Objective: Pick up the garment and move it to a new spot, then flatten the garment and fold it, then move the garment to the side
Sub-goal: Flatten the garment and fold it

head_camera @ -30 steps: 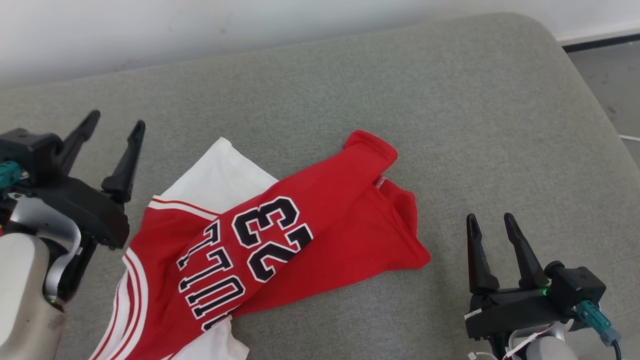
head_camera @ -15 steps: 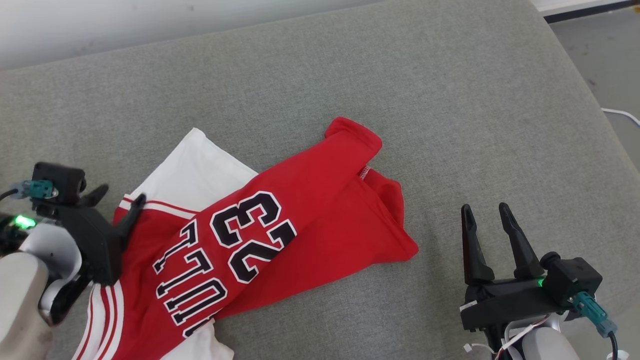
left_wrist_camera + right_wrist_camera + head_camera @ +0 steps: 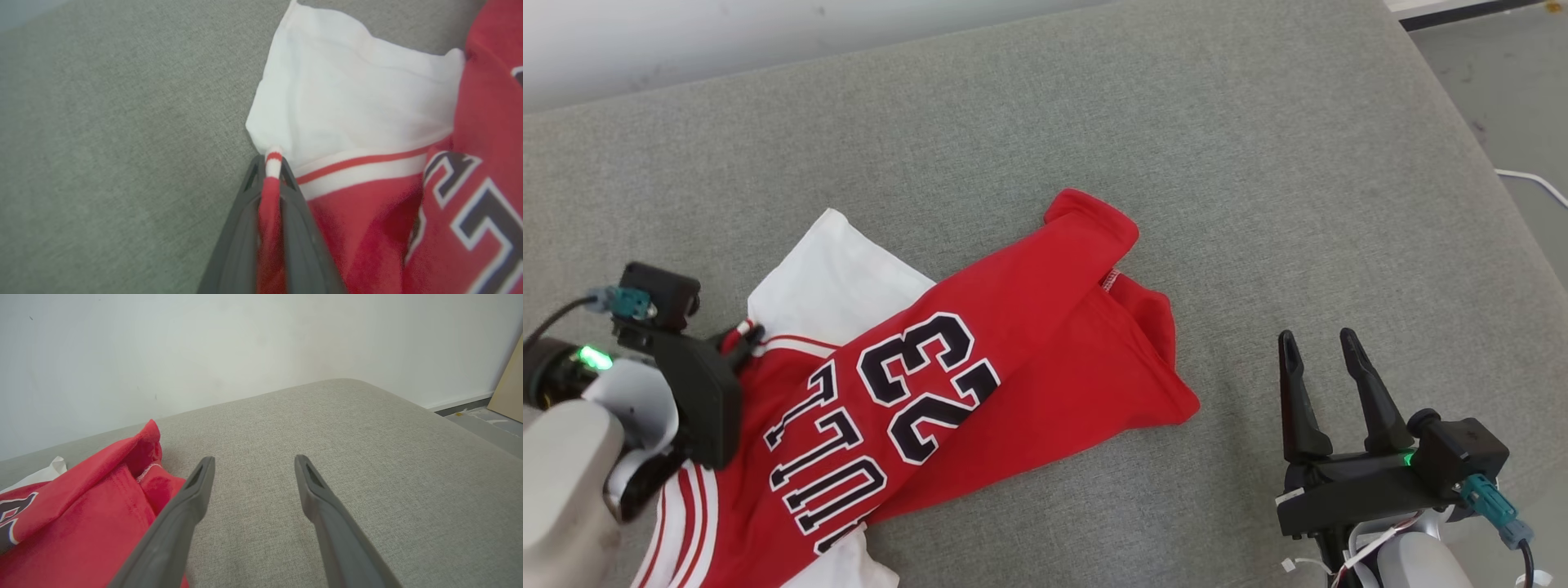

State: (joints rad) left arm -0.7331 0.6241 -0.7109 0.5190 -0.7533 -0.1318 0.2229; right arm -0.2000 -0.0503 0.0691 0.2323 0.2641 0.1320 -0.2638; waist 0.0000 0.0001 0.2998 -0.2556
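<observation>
A: Where is the shirt found?
B: Crumpled on the left of the cushion; its striped edge is pinched by the left gripper.
A: And the right gripper?
B: Its fingers are spread and empty; it is parked near the red hem.
A: How should the lift be done?
B: The pinch should be held firm; the cloth is best raised slowly, so folded layers are not dragged; a second corner could be taken by the free gripper.
</observation>
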